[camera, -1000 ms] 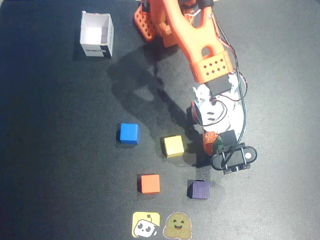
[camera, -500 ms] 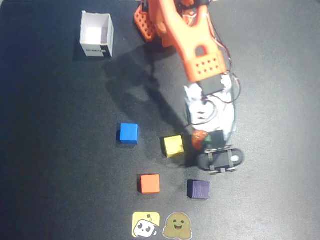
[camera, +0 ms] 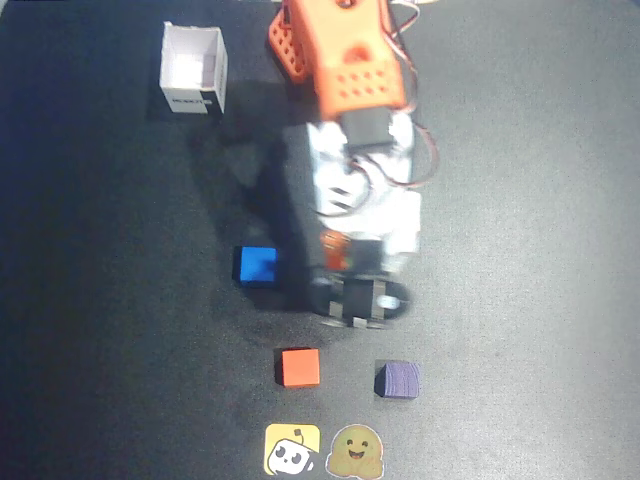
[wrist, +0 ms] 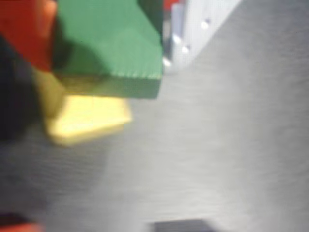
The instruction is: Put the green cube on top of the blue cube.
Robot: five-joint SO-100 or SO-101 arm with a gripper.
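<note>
In the wrist view the green cube (wrist: 111, 38) sits between my orange finger (wrist: 24, 29) and my white finger (wrist: 190, 26). My gripper (wrist: 108, 46) is shut on it. A yellow cube (wrist: 87, 118) lies right below the green cube; whether they touch I cannot tell. In the overhead view my gripper (camera: 357, 300) points down at the mat and hides both of these cubes. The blue cube (camera: 257, 265) sits on the dark mat just left of the gripper, apart from it.
An orange-red cube (camera: 298, 367) and a dull purple cube (camera: 398, 380) lie in front of the gripper. Two stickers (camera: 292, 450) are at the bottom edge. A white open box (camera: 193, 70) stands at the upper left. The arm's base (camera: 340, 60) is at the top.
</note>
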